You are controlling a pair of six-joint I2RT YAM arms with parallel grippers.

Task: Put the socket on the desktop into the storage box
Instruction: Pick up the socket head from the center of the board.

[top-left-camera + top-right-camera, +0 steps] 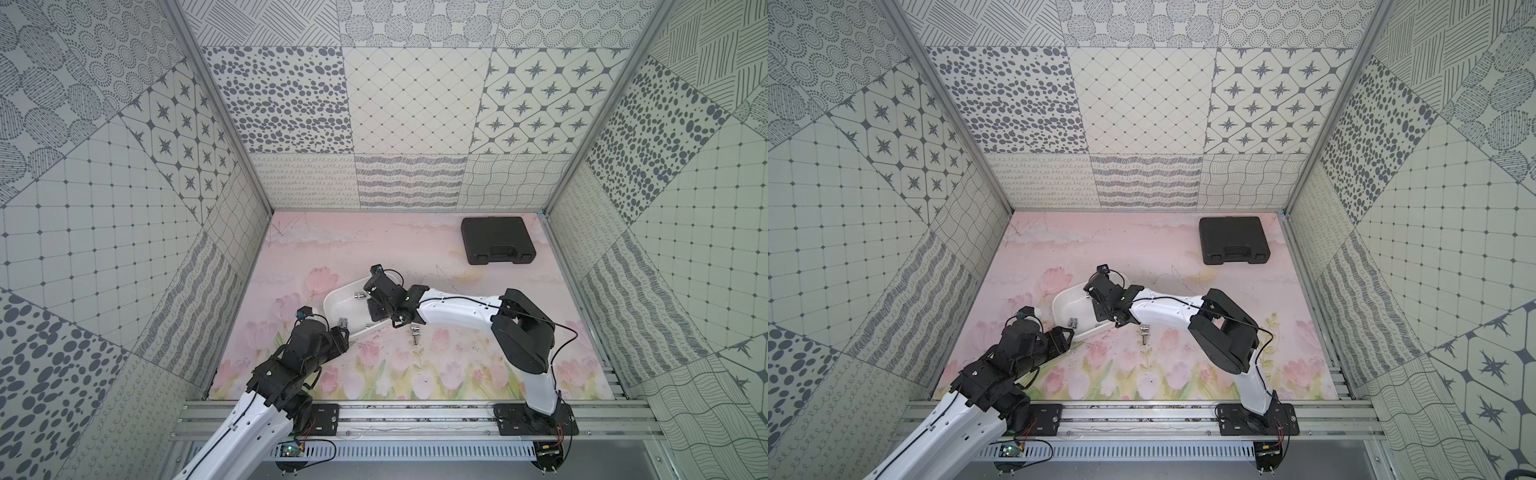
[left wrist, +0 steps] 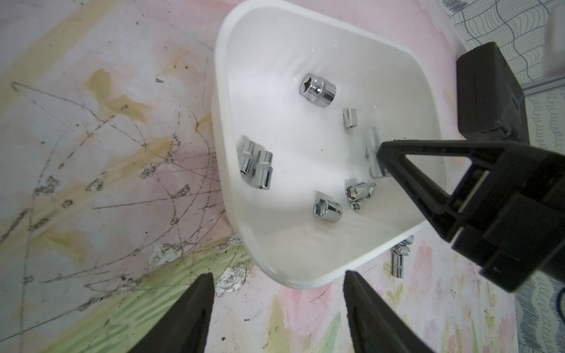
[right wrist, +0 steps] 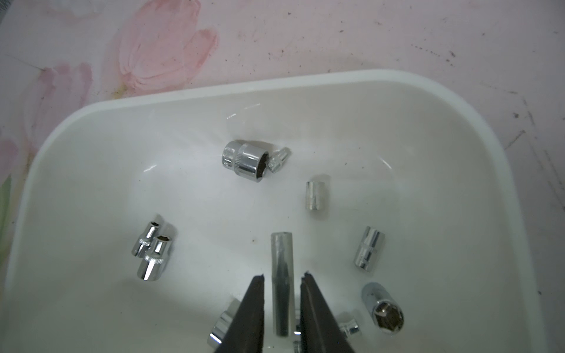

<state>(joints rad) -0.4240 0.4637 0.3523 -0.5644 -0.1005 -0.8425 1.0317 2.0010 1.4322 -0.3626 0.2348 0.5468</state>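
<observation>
Jaws narrowly parted, the right gripper (image 3: pixel 282 276) drops a long chrome socket (image 3: pixel 281 253) into the white plastic storage box (image 3: pixel 275 81) (others (image 3: pixel 247 162) lie inside); next, fetching small chrome sockets (image 1: pixel 414 332) off the pink tulip-printed desktop (image 1: pixel 374 249).

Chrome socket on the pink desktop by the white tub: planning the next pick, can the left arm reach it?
Probably yes: open left gripper sits near the chrome socket, bare desktop between; right arm crowds it.
</observation>
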